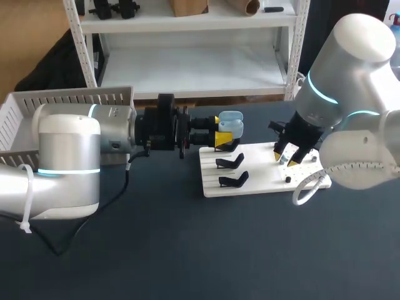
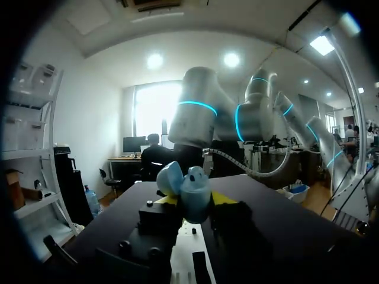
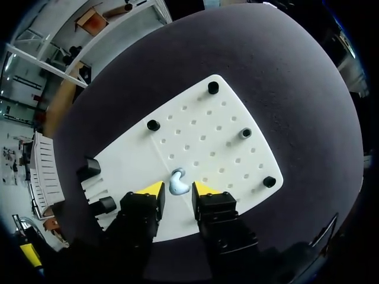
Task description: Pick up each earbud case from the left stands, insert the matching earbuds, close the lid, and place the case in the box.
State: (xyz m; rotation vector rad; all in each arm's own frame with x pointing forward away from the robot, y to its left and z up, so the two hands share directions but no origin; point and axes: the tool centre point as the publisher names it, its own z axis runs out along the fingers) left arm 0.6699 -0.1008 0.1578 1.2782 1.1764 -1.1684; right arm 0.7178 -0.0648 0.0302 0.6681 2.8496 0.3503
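- Earbud case: pale blue with its lid swung open. The left gripper has it clamped from two sides between its fingers and holds it off the table.
- Earbud: a pale blue one lies on the white board, directly between the fingers of the right gripper. Those fingers stand slightly apart on either side of it and seem just short of touching, so this gripper has hold of nothing.
- Step in hand, by the look of it: picking up the earbud to seat it in the open case.
- The next move calls for the fingers to close squarely on this small, rounded piece. After a clean lift it must cross to the case in the other gripper, lined up with its socket.
- Three black stands sit bare on the board, just under the left gripper's fingertips.
- The slatted white box waits well behind the left gripper, beside its arm.
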